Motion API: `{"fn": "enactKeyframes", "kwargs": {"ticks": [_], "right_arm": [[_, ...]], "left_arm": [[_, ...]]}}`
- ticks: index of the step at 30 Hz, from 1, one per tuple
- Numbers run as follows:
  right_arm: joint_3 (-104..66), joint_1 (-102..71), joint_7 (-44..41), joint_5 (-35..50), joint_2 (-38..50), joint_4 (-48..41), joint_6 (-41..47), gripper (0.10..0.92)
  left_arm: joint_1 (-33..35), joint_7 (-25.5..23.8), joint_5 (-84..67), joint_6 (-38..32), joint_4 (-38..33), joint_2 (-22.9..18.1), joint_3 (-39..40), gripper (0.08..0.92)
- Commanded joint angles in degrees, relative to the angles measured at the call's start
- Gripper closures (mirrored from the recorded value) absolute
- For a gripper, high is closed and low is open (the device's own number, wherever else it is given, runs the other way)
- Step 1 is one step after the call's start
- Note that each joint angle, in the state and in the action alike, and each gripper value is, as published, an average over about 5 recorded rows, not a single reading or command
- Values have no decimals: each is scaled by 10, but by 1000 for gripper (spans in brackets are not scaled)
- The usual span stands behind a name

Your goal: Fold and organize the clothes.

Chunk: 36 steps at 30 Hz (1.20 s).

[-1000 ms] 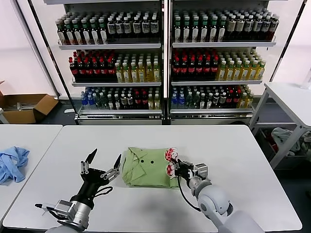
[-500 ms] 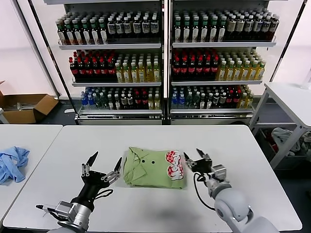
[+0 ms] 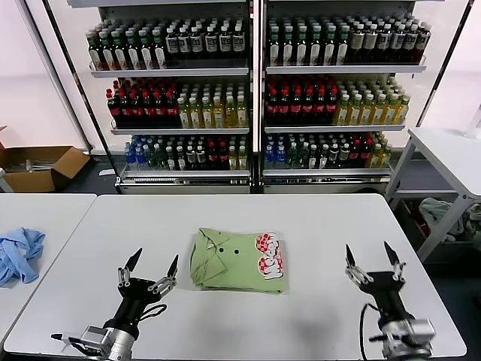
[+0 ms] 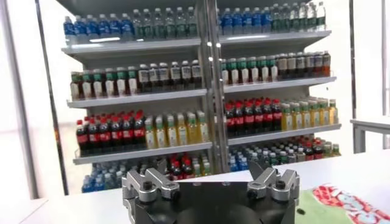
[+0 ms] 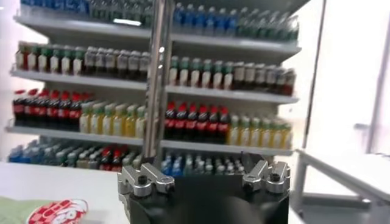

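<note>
Both pincers stand wide open and empty low in the frame, the left pincer [image 3: 147, 272] nearer the folded green polo shirt [image 3: 237, 261] at the tabletop's [image 3: 323, 226] centre than the right pincer [image 3: 373, 264], the shirt's long axis running across the frame.

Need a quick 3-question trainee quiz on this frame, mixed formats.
1. True or false: the right end effector is gripping the green polo shirt.
2. Multiple choice: where is the light blue garment? A) on the shirt B) on the neighbouring table to the robot's left C) on a shelf
3. Fill in: the left end effector is ____ and holds nothing.

Key: 1 false, both end effectors are open and clear of the shirt. 2 B. 3 open.
</note>
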<state>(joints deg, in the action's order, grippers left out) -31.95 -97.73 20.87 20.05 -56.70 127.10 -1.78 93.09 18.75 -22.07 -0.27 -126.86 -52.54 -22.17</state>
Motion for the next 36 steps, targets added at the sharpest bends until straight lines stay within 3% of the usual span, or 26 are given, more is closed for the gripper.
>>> {"fn": "enactKeyframes", "kwargs": {"ticks": [1, 12, 36], "right_arm": [[-31, -240, 48, -96, -29, 32, -265, 203], [-24, -237, -15, -46, -17, 15, -296, 203], [-20, -229, -14, -33, -15, 12, -289, 203]], "left_arm": [[50, 23, 14, -88, 12, 7, 3, 177], [54, 21, 13, -88, 3, 4, 6, 177], [66, 26, 17, -95, 7, 1, 1, 177]]}}
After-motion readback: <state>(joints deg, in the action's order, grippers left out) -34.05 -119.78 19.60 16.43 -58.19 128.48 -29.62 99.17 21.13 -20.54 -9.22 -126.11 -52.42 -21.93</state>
